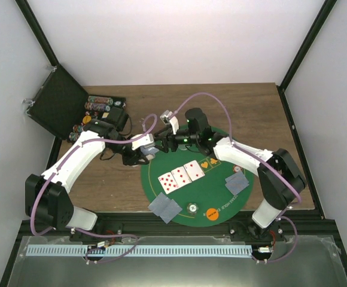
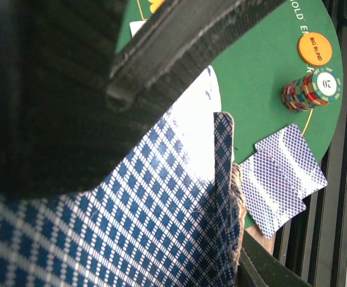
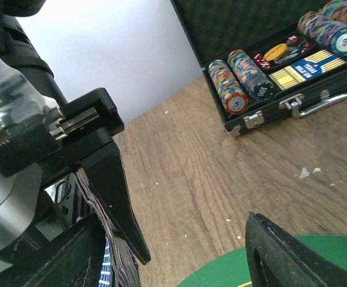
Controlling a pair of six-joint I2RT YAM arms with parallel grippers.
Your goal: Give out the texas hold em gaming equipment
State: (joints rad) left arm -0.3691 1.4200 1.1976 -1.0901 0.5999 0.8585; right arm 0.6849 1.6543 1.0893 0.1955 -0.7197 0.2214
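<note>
Reading the table from above as a clock, with twelve at the far wall: at ten o'clock an open black case is sitting with rows of chips lying on edge in its tray.

Right of it, over the ten-to-eleven o'clock rim of the green mat, the left gripper is clamping shut on the deck of blue-backed cards. One pad is pressing flat on the top back.

The right gripper is facing it from the right. Its jaws are standing apart and gripping nothing. In its wrist view the deck's edge is showing just beside one finger.

On the mat, three face-up cards are lying near the centre and a face-down pair at seven o'clock. A chip stack is at six, an orange token at five and a second face-down pair at four.

The deck is probably going to handle as light and slick, with the cards sliding over one another. A single card is thin and bendy, so a hard pinch risks curling it or dragging neighbours along. The best hold looks like the free edge of the top card, away from the left pad, taken lightly across its thickness. The chips look rigid and heavier. They are best taken across the rim, and a stack could topple if nudged.
</note>
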